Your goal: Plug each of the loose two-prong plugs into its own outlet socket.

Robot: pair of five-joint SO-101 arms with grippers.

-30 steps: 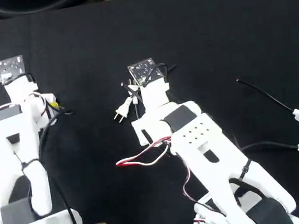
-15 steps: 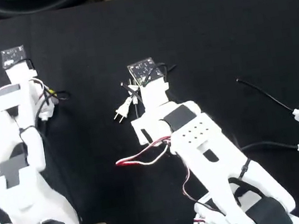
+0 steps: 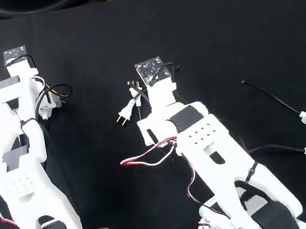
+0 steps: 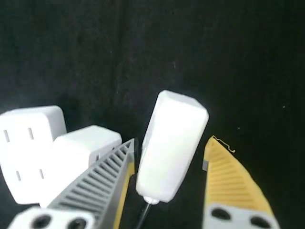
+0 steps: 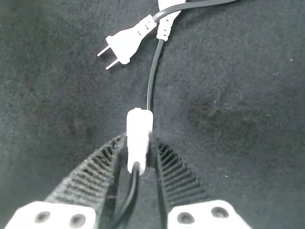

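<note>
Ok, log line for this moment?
right pincer: clamps white plug | left pincer: at white block, beside socket blocks | second plug: lying loose

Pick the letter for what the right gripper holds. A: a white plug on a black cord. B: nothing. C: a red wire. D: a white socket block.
A: in the right wrist view the right gripper is closed on a white plug, with a black cord running from it.
</note>
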